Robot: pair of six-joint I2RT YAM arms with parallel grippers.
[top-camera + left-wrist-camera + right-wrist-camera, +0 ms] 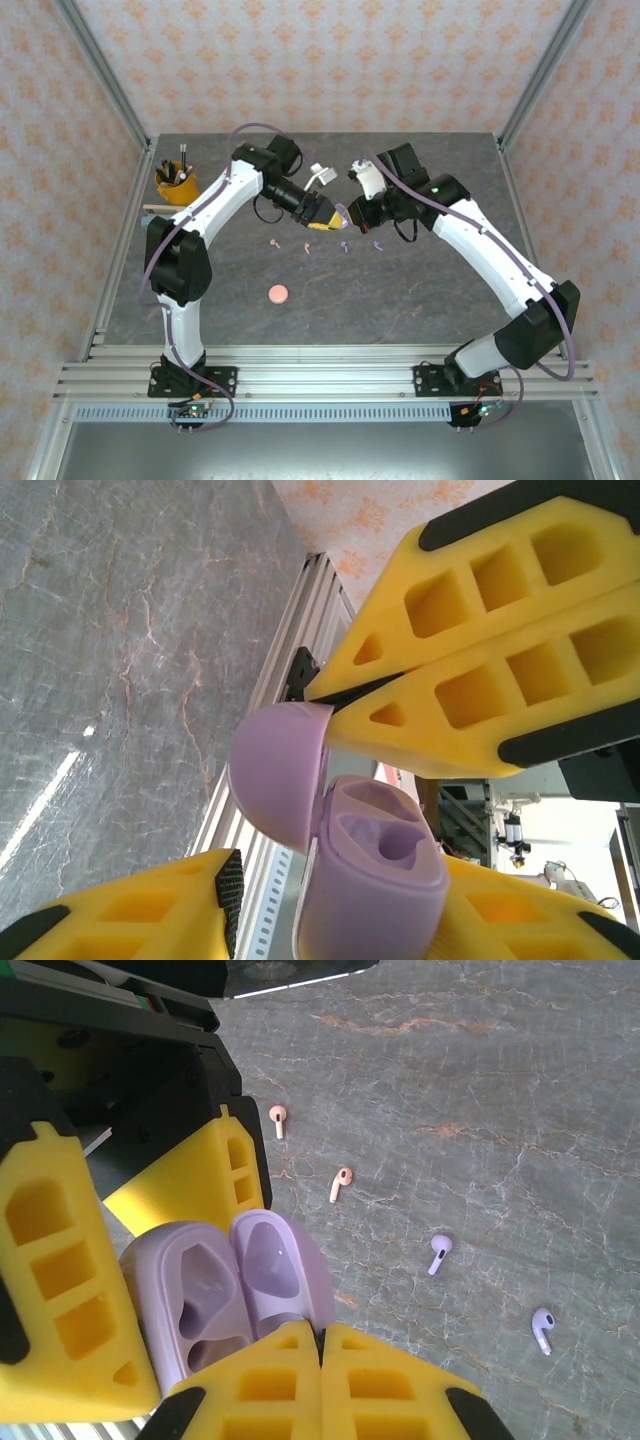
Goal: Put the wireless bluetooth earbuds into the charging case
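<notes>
Four earbuds lie in a row near the middle of the table, two pink and two lilac. They look tiny, light, hard and slippery, so a soft pinch on the fat head seems best. The open lilac charging case hangs in the air near them. The left gripper has fingers on both sides of it; I cannot tell if it squeezes. The right gripper is pinched tight, tips touching the lid. The table is flat and hard, with lots of room.
</notes>
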